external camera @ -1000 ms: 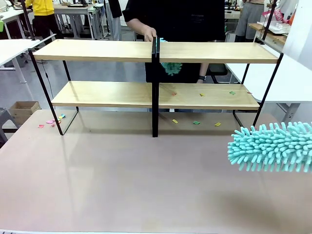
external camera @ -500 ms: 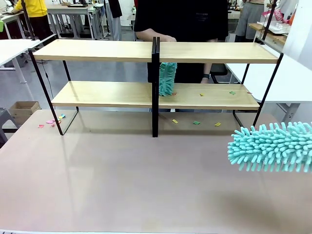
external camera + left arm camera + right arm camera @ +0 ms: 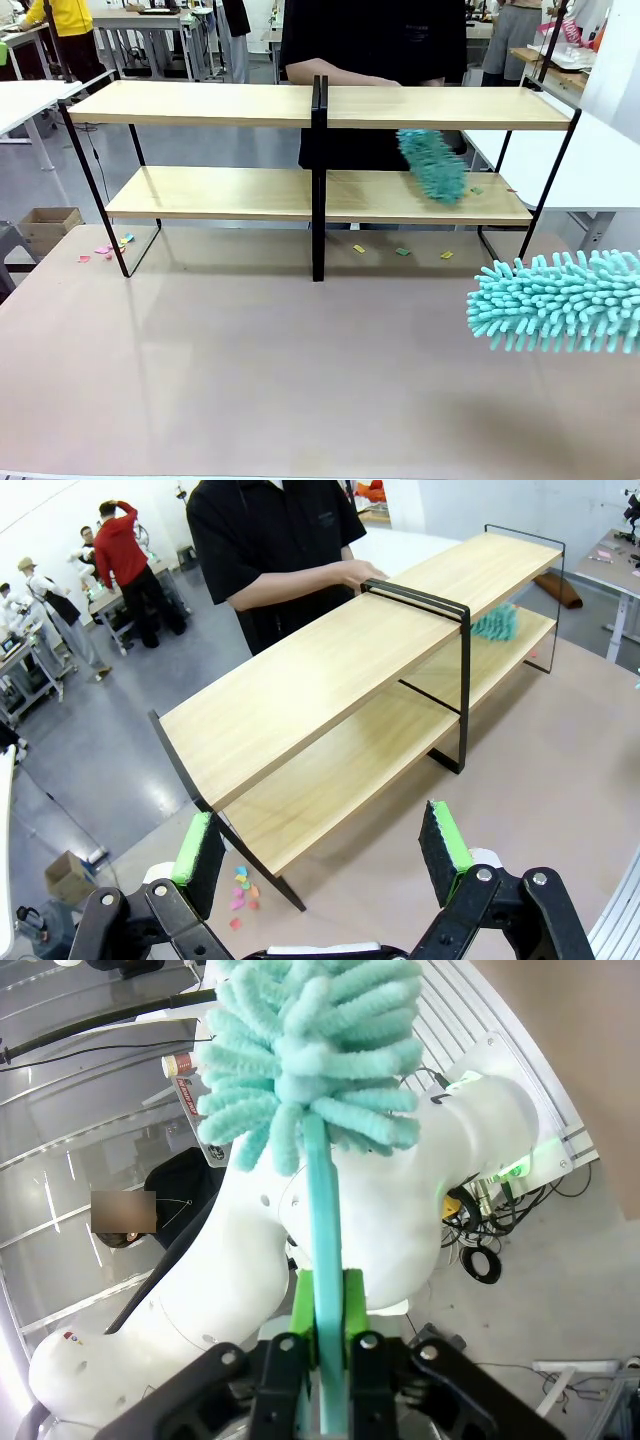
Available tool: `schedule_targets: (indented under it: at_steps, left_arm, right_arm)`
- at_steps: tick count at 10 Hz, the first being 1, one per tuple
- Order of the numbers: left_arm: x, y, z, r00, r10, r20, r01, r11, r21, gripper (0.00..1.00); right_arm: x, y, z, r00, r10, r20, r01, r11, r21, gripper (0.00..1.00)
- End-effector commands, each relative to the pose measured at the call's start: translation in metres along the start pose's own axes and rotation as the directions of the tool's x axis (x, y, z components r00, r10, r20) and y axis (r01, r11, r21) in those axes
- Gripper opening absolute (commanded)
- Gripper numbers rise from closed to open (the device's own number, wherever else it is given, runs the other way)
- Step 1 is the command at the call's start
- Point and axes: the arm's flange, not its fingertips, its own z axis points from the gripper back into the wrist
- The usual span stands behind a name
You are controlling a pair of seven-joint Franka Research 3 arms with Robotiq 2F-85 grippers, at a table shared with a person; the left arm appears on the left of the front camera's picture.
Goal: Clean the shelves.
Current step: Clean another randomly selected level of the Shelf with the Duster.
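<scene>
Jaws of the right gripper clamp the stiff handle of a soft-headed teal duster. Left gripper gapes empty. Shelves stand across the table, likely rigid yet light; a person's duster touches the lower board.

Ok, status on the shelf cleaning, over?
Left gripper open, empty, facing the shelves. Right gripper shut on teal duster handle, head over the table, short of them. Person's duster at lower right board; paper scraps on table below.
</scene>
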Motion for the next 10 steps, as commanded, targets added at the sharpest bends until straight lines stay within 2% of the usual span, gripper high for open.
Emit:
schedule_targets:
  at_steps: [1,2,4,5,7,9,10]
  left_arm:
    - [0.0,0.0,0.0,1.0,-0.002,-0.004,0.002,1.0,0.006,1.0]
    - [0.0,0.0,0.0,1.0,-0.002,-0.004,0.002,1.0,0.006,1.0]
    - [0.0,0.0,0.0,1.0,-0.002,-0.004,0.002,1.0,0.006,1.0]
    - [0.0,0.0,0.0,1.0,-0.002,-0.004,0.002,1.0,0.006,1.0]
    - [0.0,0.0,0.0,1.0,-0.002,-0.004,0.002,1.0,0.006,1.0]
    - [0.0,0.0,0.0,1.0,-0.002,-0.004,0.002,1.0,0.006,1.0]
    - [0.0,0.0,0.0,1.0,-0.002,-0.004,0.002,1.0,0.006,1.0]
  right_arm:
    - [0.0,0.002,0.005,1.0,-0.007,0.008,0.007,1.0,-0.007,0.13]
    - [0.0,0.0,0.0,1.0,0.0,0.0,0.0,1.0,0.0,0.13]
    - [0.009,0.002,0.0,0.998,0.01,0.058,-0.006,0.997,-0.075,0.13]
    - [0.029,0.006,-0.005,0.994,0.095,0.051,-0.088,0.988,-0.124,0.13]
    - [0.057,0.013,-0.01,0.99,0.119,0.071,-0.103,0.976,-0.191,0.13]
    - [0.067,0.015,-0.014,0.999,0.031,0.033,-0.023,0.977,-0.212,0.13]
    - [0.073,0.014,-0.021,0.999,-0.029,-0.033,0.02,0.973,-0.229,0.13]
